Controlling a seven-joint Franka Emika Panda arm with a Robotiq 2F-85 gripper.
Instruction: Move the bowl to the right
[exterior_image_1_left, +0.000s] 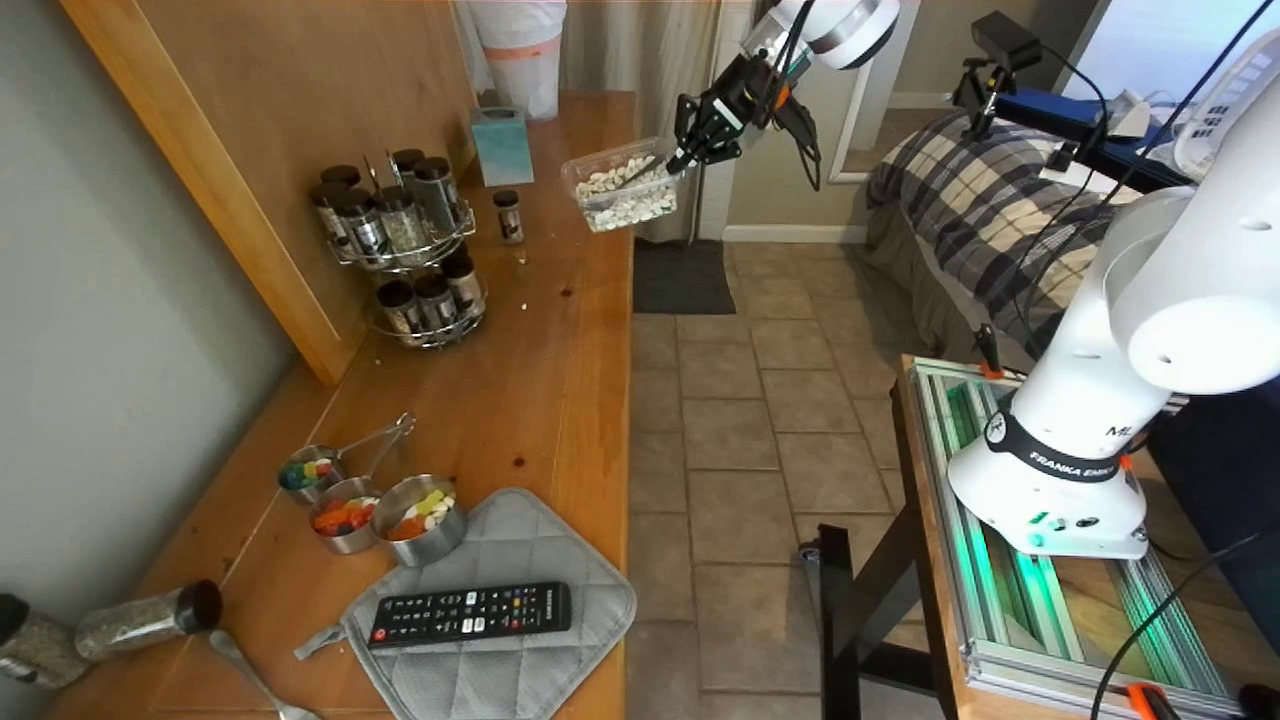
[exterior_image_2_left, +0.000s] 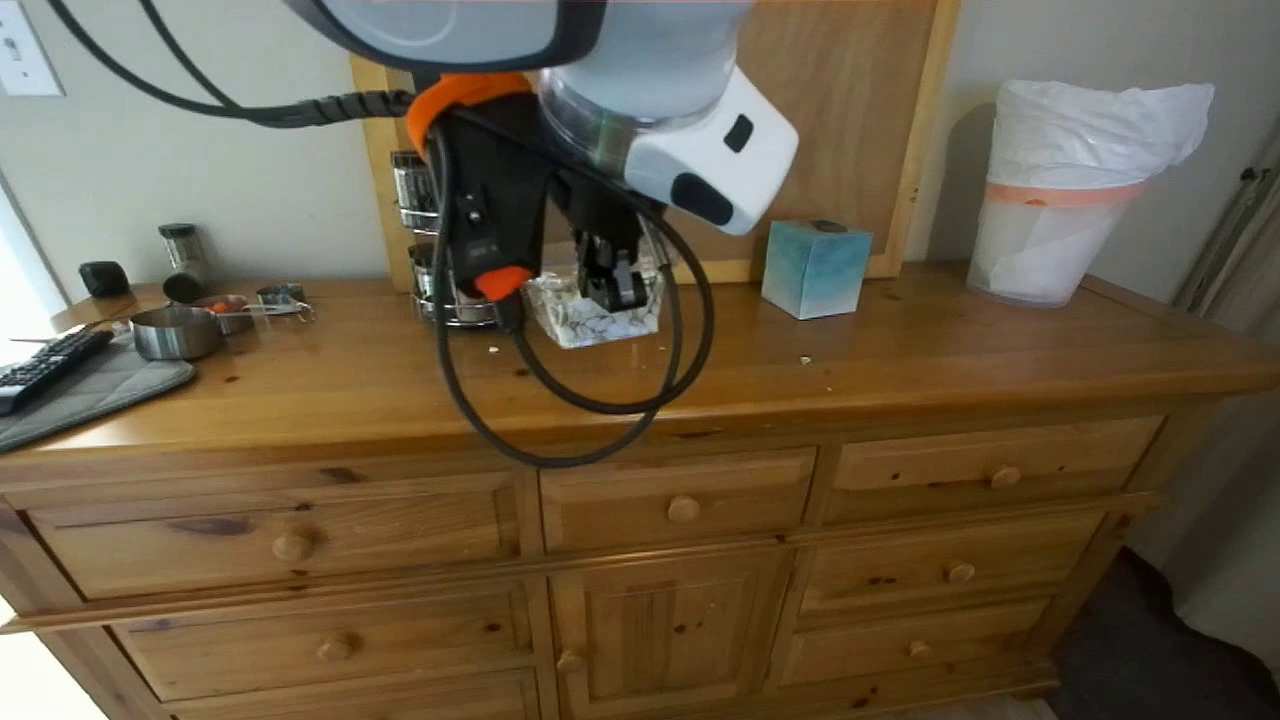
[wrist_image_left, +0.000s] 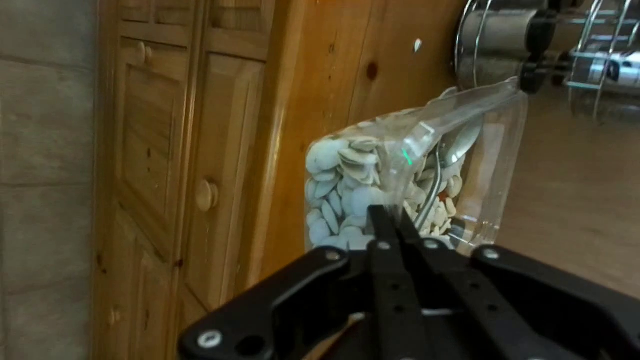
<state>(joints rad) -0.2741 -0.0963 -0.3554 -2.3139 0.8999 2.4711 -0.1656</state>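
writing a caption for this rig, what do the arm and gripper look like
The Franka Panda arm is white, with smooth, rounded segments; a black band at its base carries white FRANKA lettering. The Robotiq gripper is black and angular, with slim linkages and silvery screw heads. Black cables loop near the wrist, where an orange strip stands out.

The arm (exterior_image_1_left: 1095, 370) reads ML, FRANKA EMIKA (remote (exterior_image_1_left: 470, 613): SAMSUNG)

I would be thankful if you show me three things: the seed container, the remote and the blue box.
Seed container (exterior_image_1_left: 632, 208): in an exterior view, on its near wall.
Remote (exterior_image_1_left: 470, 613): in an exterior view, on its button face.
Blue box (exterior_image_2_left: 813, 274): in an exterior view, on its front face.
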